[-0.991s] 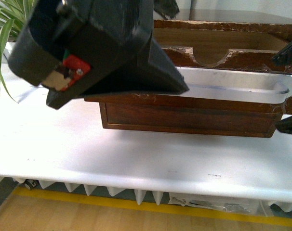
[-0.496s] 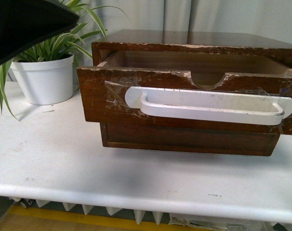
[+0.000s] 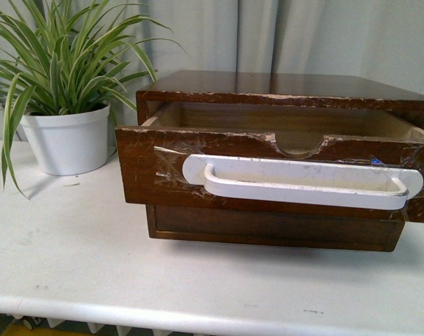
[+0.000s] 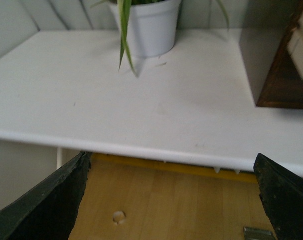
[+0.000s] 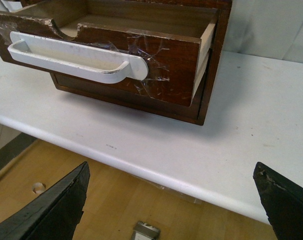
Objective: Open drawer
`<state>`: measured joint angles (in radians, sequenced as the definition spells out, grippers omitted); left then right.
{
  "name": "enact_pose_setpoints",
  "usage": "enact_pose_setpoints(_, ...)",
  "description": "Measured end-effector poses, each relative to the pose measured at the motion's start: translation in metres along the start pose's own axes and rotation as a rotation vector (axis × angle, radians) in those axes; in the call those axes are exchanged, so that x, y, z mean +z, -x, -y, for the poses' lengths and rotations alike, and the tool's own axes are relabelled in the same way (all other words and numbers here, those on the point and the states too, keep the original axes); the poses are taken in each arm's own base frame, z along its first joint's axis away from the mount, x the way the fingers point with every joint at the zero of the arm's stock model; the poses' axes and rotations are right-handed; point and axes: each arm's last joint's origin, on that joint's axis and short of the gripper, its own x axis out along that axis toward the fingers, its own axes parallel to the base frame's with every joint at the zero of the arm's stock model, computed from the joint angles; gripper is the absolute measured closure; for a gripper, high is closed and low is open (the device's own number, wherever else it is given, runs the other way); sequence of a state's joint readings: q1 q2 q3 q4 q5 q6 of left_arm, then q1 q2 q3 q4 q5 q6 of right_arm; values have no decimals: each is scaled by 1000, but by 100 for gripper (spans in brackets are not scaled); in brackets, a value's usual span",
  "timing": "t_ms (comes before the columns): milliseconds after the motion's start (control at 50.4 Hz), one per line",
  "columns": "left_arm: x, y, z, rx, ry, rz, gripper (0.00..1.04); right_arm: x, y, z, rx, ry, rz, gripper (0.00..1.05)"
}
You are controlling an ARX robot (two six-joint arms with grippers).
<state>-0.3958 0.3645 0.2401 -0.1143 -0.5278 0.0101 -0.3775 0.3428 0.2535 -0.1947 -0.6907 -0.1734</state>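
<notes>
The drawer (image 3: 156, 171) is dark brown wood with a chipped front, a long white taped-on handle (image 3: 303, 183) and a half-round notch in its top edge. It stands pulled partway out of the wooden chest (image 3: 282, 84); its inside shows empty. It also shows in the right wrist view (image 5: 176, 60) with its handle (image 5: 76, 57). Neither arm shows in the front view. My left gripper (image 4: 174, 200) is open and empty, off the table's front edge over the floor. My right gripper (image 5: 174, 200) is open and empty, also off the front edge, well apart from the drawer.
A plain lower drawer front (image 3: 268, 227) without a handle sits under the open one. A spider plant in a white pot (image 3: 68, 140) stands left of the chest on the white table (image 3: 93, 259). Wooden floor (image 4: 161, 200) lies beyond the table's front edge.
The left arm, which blocked the front view a second ago, has withdrawn out of that view. The drawer stands open as before.
</notes>
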Motion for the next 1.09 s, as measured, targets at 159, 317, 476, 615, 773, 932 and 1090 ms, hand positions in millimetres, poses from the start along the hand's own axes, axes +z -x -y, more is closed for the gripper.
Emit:
enact_pose_setpoints(159,-21,4,-2,46,82,-68,6,-6,3,0,-16,-47,9,9)
enact_pose_setpoints(317,-21,4,-2,47,114,-64,6,-6,3,0,-19,-57,11,9)
enact_pose_setpoints(476,-27,6,-5,-134,160,167,28,-15,3,-5,-295,3,177,30)
enact_pose_setpoints(615,-27,6,-13,-144,140,218,53,-17,2,-11,-344,-6,217,55)
enact_pose_setpoints(773,-32,4,-16,-145,130,213,78,-23,-2,-18,-374,-16,211,82)
enact_pose_setpoints(932,-41,1,-26,-133,126,219,101,-26,-5,-24,-323,-10,216,104)
enact_pose_setpoints(1090,-42,1,-26,-133,124,221,101,-32,-6,-24,-334,-15,221,103)
